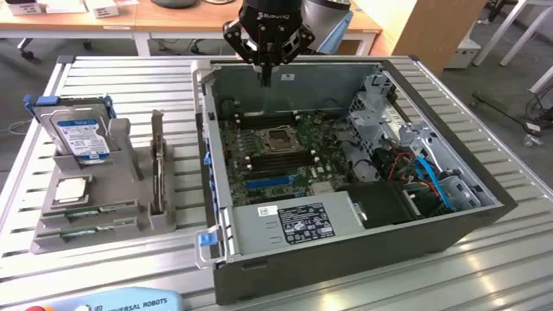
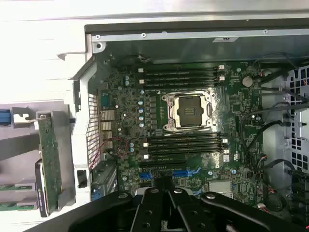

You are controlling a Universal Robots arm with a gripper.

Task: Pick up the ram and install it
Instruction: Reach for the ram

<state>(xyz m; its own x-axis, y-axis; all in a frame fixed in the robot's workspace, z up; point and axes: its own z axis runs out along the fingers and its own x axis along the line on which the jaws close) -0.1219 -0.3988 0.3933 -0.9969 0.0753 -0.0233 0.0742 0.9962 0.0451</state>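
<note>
An expansion card (image 1: 157, 170) stands on edge in the grey holder (image 1: 129, 223) on the exterior view's left, outside the computer case; in the wrist view it is a long green board (image 2: 49, 159). Two green ram sticks (image 1: 87, 211) lie flat in the holder's front slots. My gripper (image 1: 266, 79) hangs over the far side of the open case, well away from the holder, shut with nothing between its black fingers (image 2: 153, 205). Below it lies the motherboard, with black memory slots (image 2: 183, 145) on both sides of the empty CPU socket (image 2: 189, 110).
A hard drive (image 1: 82, 136) with a blue-white label stands at the holder's back, with a silver CPU chip (image 1: 71, 188) in front of it. The case (image 1: 346, 253) has tall walls, a power supply (image 1: 298, 222) and drive cages with cables (image 1: 423, 175).
</note>
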